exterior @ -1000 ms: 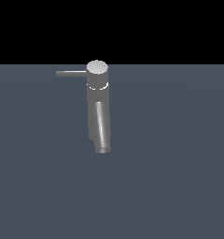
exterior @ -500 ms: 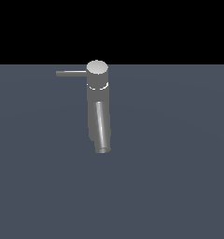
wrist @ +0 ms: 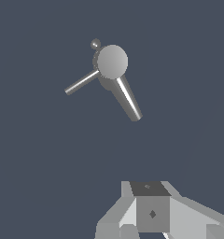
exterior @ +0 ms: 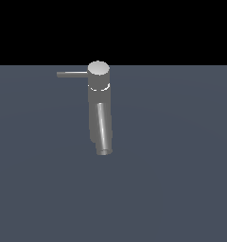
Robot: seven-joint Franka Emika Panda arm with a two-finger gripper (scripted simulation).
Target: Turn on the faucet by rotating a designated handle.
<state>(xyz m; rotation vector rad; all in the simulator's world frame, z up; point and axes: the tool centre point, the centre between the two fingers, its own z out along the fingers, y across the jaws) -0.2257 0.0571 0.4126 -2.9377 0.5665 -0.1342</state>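
Note:
The grey metallic faucet (exterior: pixel 98 101) stands upright on the dark floor, with a round flat cap (exterior: pixel 98 69) on top. Its thin handle (exterior: pixel 72 74) sticks out from the cap toward the exterior view's left. The thicker open-ended spout (exterior: pixel 104 134) slopes down toward the camera. From the wrist view I look down on the faucet (wrist: pixel 112 61), its handle (wrist: pixel 82 82) and its spout (wrist: pixel 128 100). My gripper (wrist: pixel 150 196) shows only partly at the picture's edge, well apart from the faucet and touching nothing. Its finger gap is not readable. No arm shows in the exterior view.
A flat dark grey-blue floor (exterior: pixel 181 179) spreads around the faucet. A small round knob (wrist: pixel 95 44) shows behind the cap in the wrist view.

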